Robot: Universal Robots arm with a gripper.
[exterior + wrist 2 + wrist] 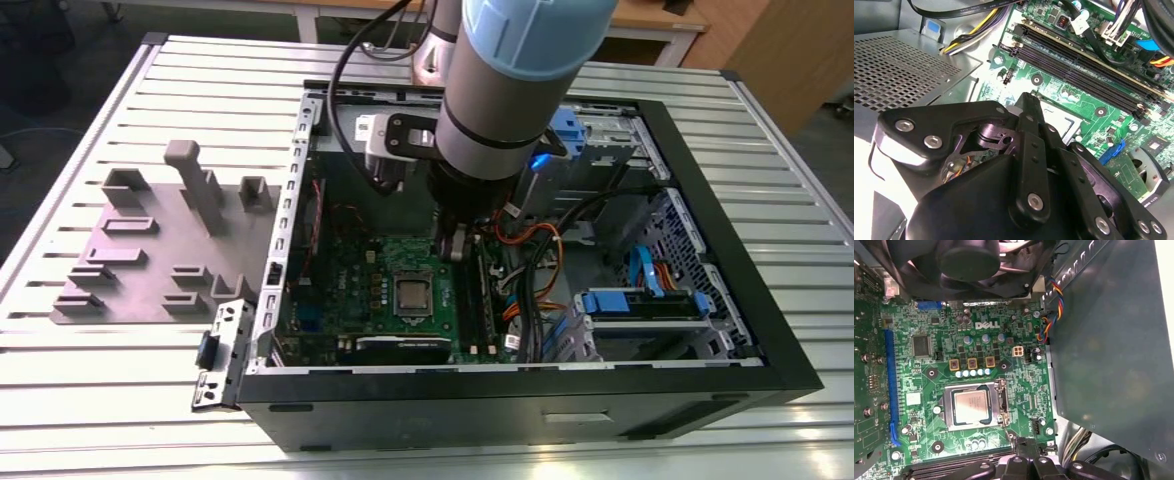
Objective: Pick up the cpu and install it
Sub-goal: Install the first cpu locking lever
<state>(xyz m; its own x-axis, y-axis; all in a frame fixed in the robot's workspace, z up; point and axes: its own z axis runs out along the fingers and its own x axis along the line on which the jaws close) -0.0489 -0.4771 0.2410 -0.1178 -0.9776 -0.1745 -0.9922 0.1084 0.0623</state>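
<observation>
CPU [971, 407] already sits in the socket frame [975, 406] on the motherboard [929, 375] — install looks mostly done, though latching can't be confirmed. Silvery square top, flat. Gripper [1024, 452] at its 5 o'clock in the first wrist view — fingers together, holding nothing.

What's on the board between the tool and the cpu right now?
In the first wrist view, just bare green motherboard with small components and the socket frame edge lie between the tool and the cpu.
</observation>
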